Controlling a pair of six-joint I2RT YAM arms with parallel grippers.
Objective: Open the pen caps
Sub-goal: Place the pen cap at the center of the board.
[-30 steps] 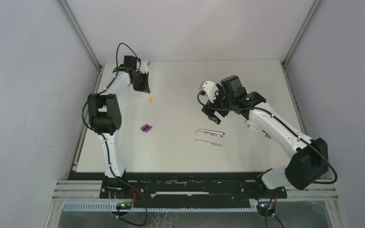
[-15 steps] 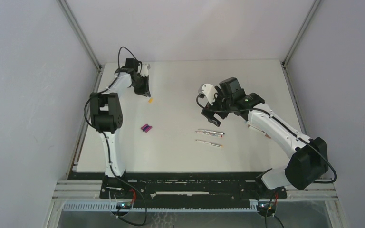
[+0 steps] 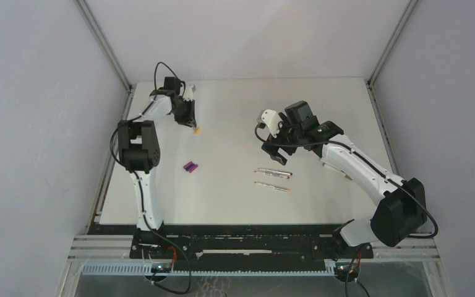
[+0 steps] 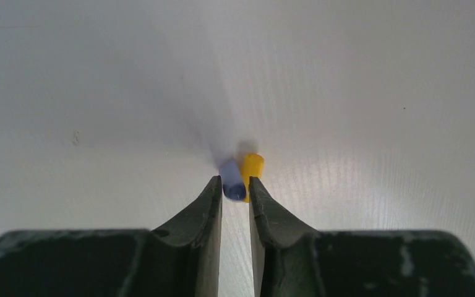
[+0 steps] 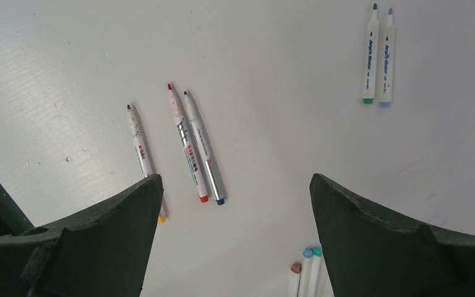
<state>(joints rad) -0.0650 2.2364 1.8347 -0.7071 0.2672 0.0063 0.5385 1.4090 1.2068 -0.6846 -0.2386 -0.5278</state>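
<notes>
In the left wrist view my left gripper [image 4: 234, 183] hangs just above the table with its jaws a narrow gap apart. A blurred blue pen cap [image 4: 232, 184] sits at the tips, touching the left finger and free of the right one. A yellow cap [image 4: 252, 167] lies right beside it. From above, that gripper [image 3: 190, 121] is at the far left by the yellow cap [image 3: 196, 130]. My right gripper [image 5: 234, 185] is wide open and holds nothing. It hovers over three uncapped pens [image 5: 188, 145], and two more pens [image 5: 377, 55] lie farther off.
Purple and magenta caps [image 3: 190, 167] lie together left of centre. Three pens [image 3: 273, 174] lie mid-table below my right gripper [image 3: 276, 150]. Three pens with brown, blue and teal ends [image 5: 306, 272] lie under my right wrist. Frame posts and walls border the table.
My left gripper came down toward the yellow cap and its jaws parted, freeing the blue cap. The right arm shifted slightly, its jaws as wide as before.
</notes>
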